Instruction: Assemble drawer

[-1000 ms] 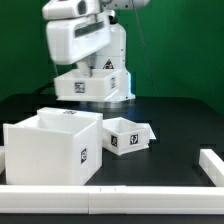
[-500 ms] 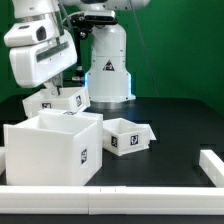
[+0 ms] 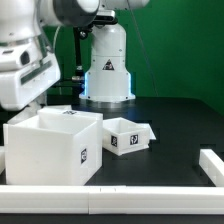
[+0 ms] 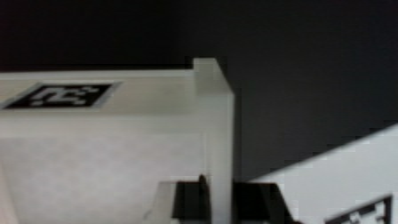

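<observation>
Gripper [image 4: 221, 198] pinching wall of tagged tray [image 4: 107, 150], jaws either side; box shell [image 3: 45, 150] on black table [image 3: 170, 125]; second tray [image 3: 128, 137] just beside it, toward exterior view's right.

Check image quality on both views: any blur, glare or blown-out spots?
Exterior view: lighting is even, the box shell and small tray have crisp edges, and the arm close to the lens is soft and nearly washed-out white. Wrist view: soft all over, the tag on the white part is smeared, and there is no glare.
</observation>
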Controlling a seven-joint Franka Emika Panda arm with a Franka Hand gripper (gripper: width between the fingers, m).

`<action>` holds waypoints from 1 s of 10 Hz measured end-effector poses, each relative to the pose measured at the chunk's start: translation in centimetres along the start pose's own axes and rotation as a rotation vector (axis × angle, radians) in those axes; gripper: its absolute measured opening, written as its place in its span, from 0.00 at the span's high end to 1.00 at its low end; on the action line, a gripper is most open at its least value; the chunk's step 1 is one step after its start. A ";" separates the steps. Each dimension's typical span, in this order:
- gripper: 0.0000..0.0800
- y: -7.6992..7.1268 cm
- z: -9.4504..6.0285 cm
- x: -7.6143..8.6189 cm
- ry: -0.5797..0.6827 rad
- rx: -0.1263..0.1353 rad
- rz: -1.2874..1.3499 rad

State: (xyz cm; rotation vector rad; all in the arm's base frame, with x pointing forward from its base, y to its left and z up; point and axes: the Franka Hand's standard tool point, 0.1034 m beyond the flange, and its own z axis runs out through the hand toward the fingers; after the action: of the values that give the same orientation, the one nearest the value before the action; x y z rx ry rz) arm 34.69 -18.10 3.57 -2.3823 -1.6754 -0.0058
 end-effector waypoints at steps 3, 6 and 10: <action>0.95 0.6 0.2 0.7 -0.006 -0.006 0.037; 0.72 0.6 0.2 0.5 -0.006 -0.007 0.040; 0.25 0.6 -5.7 3.0 -0.054 -0.067 0.167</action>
State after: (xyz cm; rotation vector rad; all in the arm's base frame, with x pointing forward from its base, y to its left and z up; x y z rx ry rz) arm 37.07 -16.58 9.42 -2.5879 -1.5154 0.0310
